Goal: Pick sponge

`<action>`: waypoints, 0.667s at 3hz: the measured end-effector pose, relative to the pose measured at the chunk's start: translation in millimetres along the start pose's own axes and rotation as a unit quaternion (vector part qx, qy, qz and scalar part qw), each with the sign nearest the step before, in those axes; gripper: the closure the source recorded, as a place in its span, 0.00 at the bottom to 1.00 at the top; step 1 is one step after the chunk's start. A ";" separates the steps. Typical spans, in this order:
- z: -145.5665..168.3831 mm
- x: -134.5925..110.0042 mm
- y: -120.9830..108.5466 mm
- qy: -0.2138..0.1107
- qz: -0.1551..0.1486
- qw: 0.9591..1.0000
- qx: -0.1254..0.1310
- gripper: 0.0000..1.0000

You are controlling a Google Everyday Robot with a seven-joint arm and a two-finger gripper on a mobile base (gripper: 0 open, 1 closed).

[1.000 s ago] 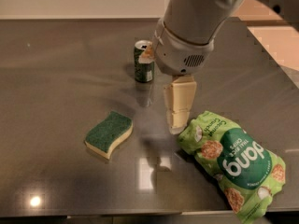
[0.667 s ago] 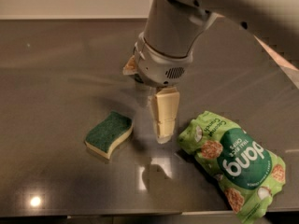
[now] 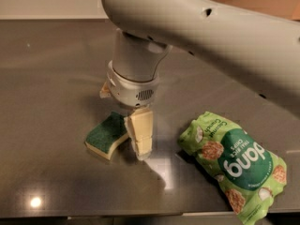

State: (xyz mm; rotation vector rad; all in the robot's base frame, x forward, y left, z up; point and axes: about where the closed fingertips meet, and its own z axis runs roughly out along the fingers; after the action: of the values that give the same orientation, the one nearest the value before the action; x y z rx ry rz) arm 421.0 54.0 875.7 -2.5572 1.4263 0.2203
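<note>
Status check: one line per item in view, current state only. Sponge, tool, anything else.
sponge: flat on the table, green side up, not lifted.
tool: open, low over the table, one finger above the sponge's right end.
chip bag: lying on the table, crumpled, apart from the tool.

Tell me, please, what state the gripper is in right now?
Gripper: jaws open, still above the sponge on the table, not holding it.
</note>
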 end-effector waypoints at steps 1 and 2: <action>21.5 -12.1 -7.8 0.008 -0.026 1.000 -0.015 0.00; 37.0 -16.0 -17.1 0.017 -0.042 0.999 -0.025 0.00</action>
State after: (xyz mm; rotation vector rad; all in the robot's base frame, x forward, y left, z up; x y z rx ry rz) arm 426.1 85.1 845.4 -2.6667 1.3368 0.2023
